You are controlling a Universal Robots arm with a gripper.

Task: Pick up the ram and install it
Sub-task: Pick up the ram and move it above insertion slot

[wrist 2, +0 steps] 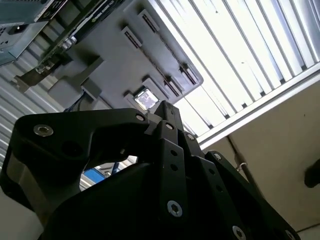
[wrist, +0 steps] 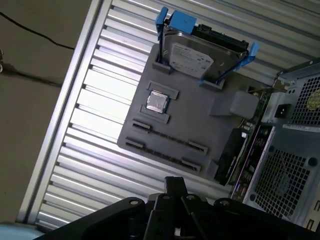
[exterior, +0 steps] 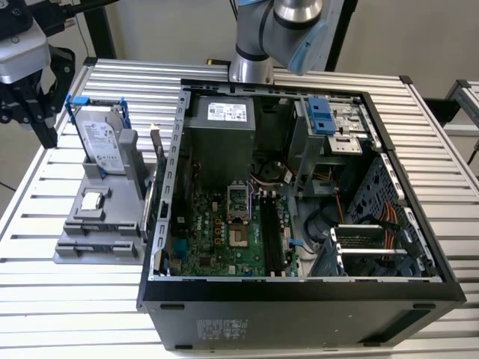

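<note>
desk [exterior: 75, 307]: made of ribbed silver slats, strong glare reflected off them | wall [exterior: 165, 26]: plain and pale, seen behind the desk | floor [wrist: 30, 80]: dull brown, crossed by a thin black cable [wrist: 35, 32]

Dark narrow ram [wrist: 230, 156] on grey holder [wrist: 190, 120]

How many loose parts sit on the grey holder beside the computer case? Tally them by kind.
hard drive: 1
processor chip: 1
ram stick: 2
expansion card: 1
Total: 5
</note>
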